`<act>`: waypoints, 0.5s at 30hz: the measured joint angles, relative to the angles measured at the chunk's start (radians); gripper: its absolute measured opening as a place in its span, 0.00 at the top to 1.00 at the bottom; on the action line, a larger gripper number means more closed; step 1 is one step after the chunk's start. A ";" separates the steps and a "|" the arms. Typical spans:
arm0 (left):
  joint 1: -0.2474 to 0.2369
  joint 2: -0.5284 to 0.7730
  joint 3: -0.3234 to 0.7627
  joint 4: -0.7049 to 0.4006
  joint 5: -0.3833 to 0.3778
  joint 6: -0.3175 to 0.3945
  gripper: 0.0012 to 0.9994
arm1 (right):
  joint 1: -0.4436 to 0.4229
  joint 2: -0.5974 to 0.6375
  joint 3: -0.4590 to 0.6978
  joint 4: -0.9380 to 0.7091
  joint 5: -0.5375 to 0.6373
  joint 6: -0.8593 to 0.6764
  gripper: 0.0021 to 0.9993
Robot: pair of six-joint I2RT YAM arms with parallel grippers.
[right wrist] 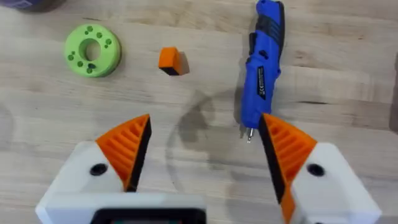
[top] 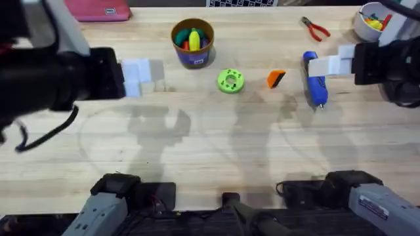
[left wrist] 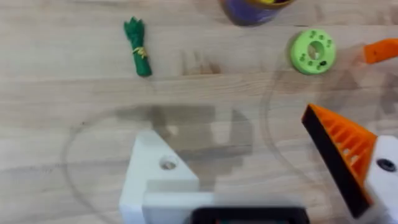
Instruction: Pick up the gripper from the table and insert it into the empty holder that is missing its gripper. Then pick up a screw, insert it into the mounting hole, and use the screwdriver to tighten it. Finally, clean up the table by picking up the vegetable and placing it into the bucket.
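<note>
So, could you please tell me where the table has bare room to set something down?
The broad near half of the table, between the arm bases and the lime-green disc, is bare. The far strip is crowded: bucket, disc, loose orange gripper, blue screwdriver, red-handled pliers.

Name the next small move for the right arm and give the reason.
Probably shift the right claw sideways over the loose orange gripper and lower onto it. Its fingers are open, the gripper lies free on the table beside the green disc, and the left claw's bare holder lacks its pad.
</note>
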 joint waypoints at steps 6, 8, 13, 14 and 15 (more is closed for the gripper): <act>-0.018 -0.084 0.001 -0.155 0.021 0.039 0.01 | 0.000 0.000 0.000 0.000 0.000 0.000 0.01; -0.018 -0.084 -0.003 -0.190 0.022 0.040 0.01 | 0.000 0.000 0.000 0.000 0.000 0.000 0.01; -0.018 -0.084 -0.015 -0.027 0.023 0.112 0.01 | 0.000 0.000 0.000 0.000 0.000 0.000 0.01; -0.018 -0.085 -0.032 0.019 0.024 0.150 0.01 | 0.000 0.000 0.000 0.000 0.000 0.000 0.01; -0.018 -0.086 -0.053 0.059 0.025 0.188 0.01 | 0.000 0.000 0.000 0.000 0.000 0.000 0.01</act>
